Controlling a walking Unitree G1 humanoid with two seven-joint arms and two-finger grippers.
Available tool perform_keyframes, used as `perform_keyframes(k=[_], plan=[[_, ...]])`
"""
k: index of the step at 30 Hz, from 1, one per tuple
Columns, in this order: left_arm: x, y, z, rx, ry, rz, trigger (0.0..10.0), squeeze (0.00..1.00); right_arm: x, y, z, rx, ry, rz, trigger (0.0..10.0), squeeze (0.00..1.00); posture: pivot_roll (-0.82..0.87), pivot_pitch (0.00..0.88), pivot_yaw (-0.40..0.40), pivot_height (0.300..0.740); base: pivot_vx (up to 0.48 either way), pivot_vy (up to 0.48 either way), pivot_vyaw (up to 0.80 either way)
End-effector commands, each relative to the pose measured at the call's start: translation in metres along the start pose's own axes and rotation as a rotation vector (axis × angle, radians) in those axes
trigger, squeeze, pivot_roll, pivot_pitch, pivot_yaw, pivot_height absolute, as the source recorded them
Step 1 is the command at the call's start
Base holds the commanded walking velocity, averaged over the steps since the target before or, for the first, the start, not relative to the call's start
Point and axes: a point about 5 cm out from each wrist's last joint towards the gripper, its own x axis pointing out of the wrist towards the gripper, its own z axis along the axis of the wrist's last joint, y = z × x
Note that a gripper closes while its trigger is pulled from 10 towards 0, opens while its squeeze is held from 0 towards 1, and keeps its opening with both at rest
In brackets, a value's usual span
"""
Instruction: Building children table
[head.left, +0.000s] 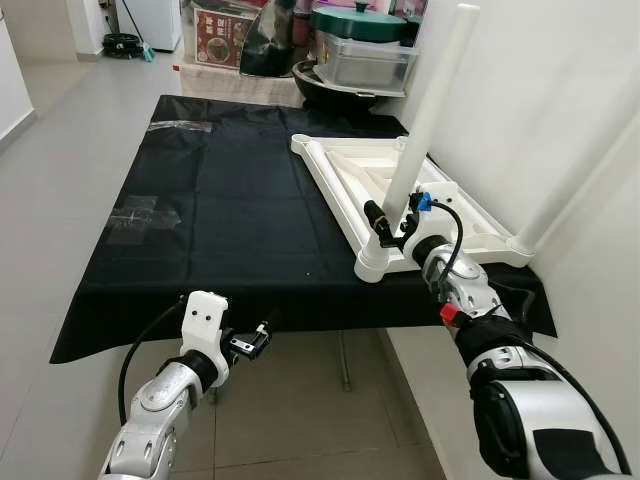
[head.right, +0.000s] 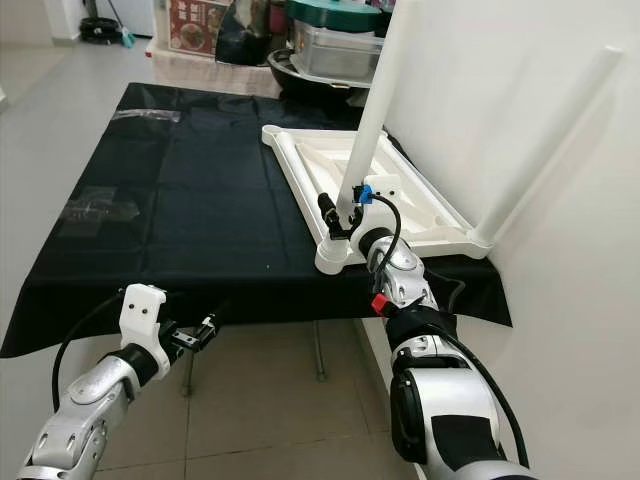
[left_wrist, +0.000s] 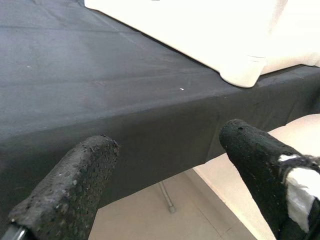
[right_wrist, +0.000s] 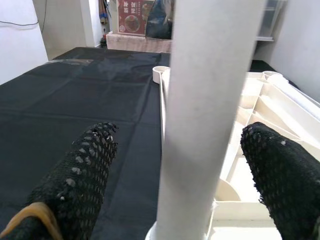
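Observation:
A white children's table top (head.left: 365, 175) lies upside down on the black cloth (head.left: 220, 200), at its right side. One white leg (head.left: 432, 110) stands upright in the near corner socket (head.left: 373, 262). A second leg (head.left: 585, 165) rises from the right corner along the wall. My right gripper (head.left: 390, 226) is open around the low part of the near leg (right_wrist: 210, 100), a finger (right_wrist: 85, 165) on each side with gaps showing. My left gripper (head.left: 262, 335) is open just in front of the cloth's front edge, its fingers (left_wrist: 75, 185) holding nothing.
Pots and a green-lidded container (head.left: 365, 45) crowd a separate surface beyond the far end of the table. A white wall (head.left: 560, 70) runs close along the right. Clear plastic bits (head.left: 140, 215) lie on the cloth's left part. A metal table leg (head.left: 343, 362) stands underneath, above grey floor tiles (head.left: 60, 160).

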Motion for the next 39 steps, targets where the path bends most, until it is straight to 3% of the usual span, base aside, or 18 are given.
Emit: perform_keyframes(k=[1, 21, 32, 39], plan=[[0.001, -0.003, -0.003, -0.014, 0.004, -0.004, 10.0, 0.0, 0.001, -0.003, 0.005, -0.026, -0.015, -0.007, 10.0, 0.0, 0.05, 0.0, -0.162, 0.74, 0.251, 0.0, 0.0], [0.002, -0.005, -0.002, -0.015, -0.002, -0.018, 10.0, 0.0, 0.003, 0.009, 0.006, -0.053, -0.019, 0.088, 10.0, 0.0, 0.05, 0.0, -0.159, 0.74, 0.215, 0.0, 0.0], [0.001, -0.006, -0.001, -0.012, -0.006, -0.04, 10.0, 0.0, -0.004, 0.015, 0.021, -0.165, -0.056, 0.45, 10.0, 0.0, 0.05, 0.0, -0.154, 0.74, 0.0, 0.0, 0.0], [0.002, -0.008, 0.0, -0.021, -0.01, -0.052, 10.0, 0.0, -0.007, 0.013, 0.024, -0.146, -0.065, 0.534, 10.0, 0.0, 0.05, 0.0, -0.156, 0.74, 0.0, 0.0, 0.0]])
